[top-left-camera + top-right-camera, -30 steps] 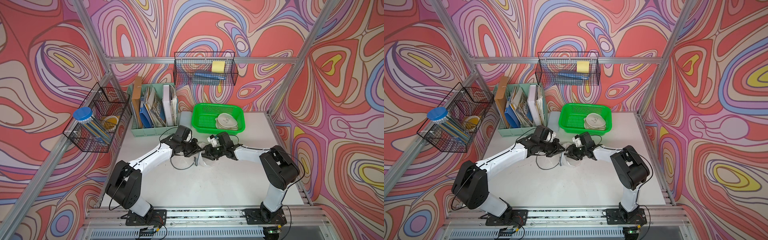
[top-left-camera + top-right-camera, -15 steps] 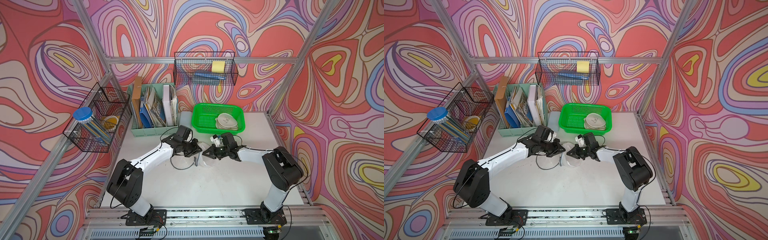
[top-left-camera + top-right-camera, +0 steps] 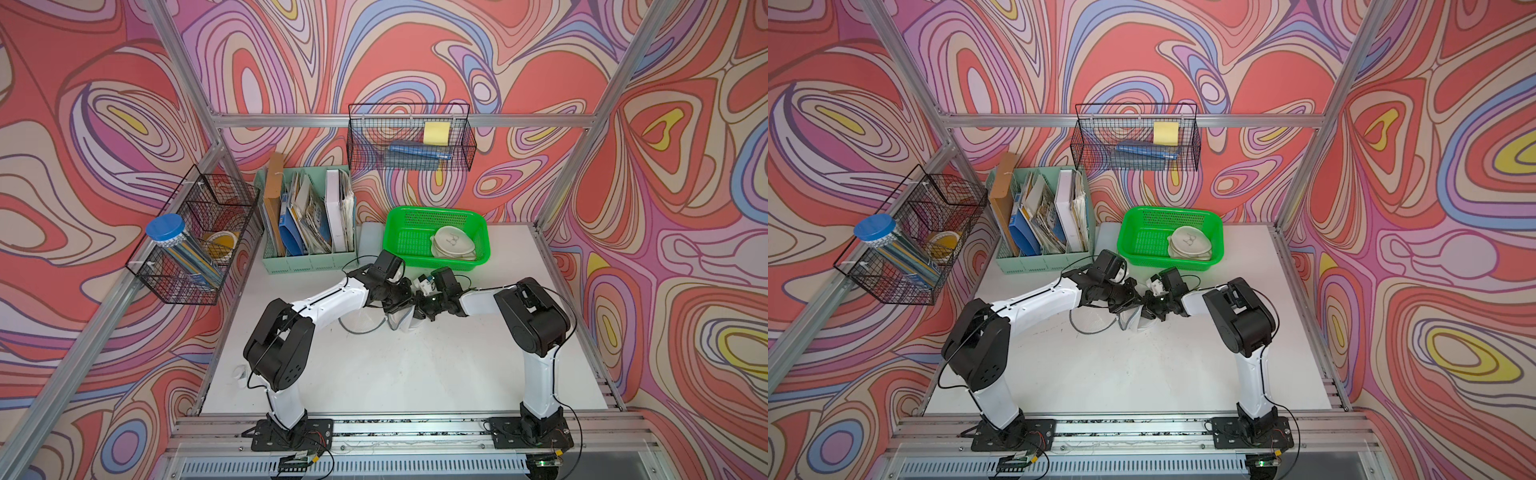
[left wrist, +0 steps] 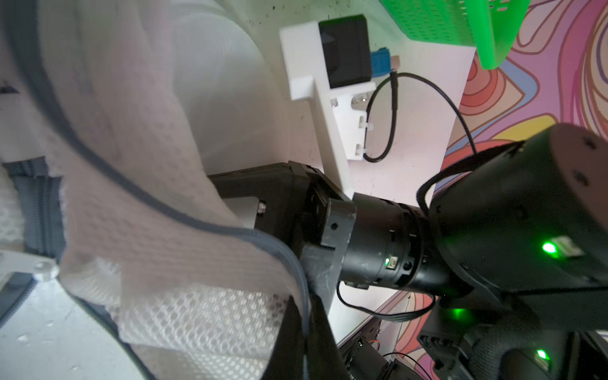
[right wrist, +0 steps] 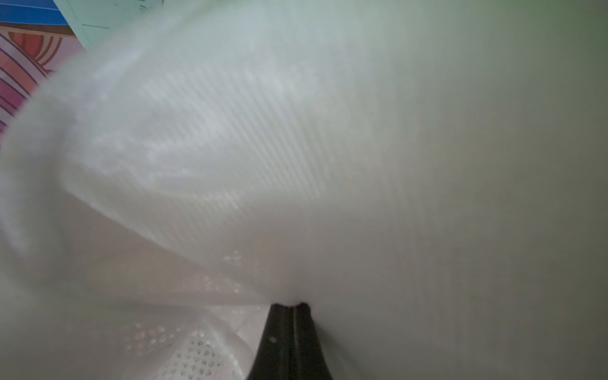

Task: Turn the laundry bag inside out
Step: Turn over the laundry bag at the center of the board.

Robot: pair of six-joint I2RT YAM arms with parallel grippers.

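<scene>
The white mesh laundry bag is bunched at the middle of the tabletop, between the two tools. Its grey-zippered edge is pinched by the left tool. Its mesh is pinched by the right tool, whose jaws are pressed together.

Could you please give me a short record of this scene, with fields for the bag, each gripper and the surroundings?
bag: white mesh with a grey zipper, bunched between the two grippers at mid-table
left gripper: shut on the bag at its zipper edge
right gripper: shut, pinching mesh; mesh fills its wrist view
basket: green, at the back of the table, apart from the bag
progress: cannot tell how far the bag is turned
</scene>
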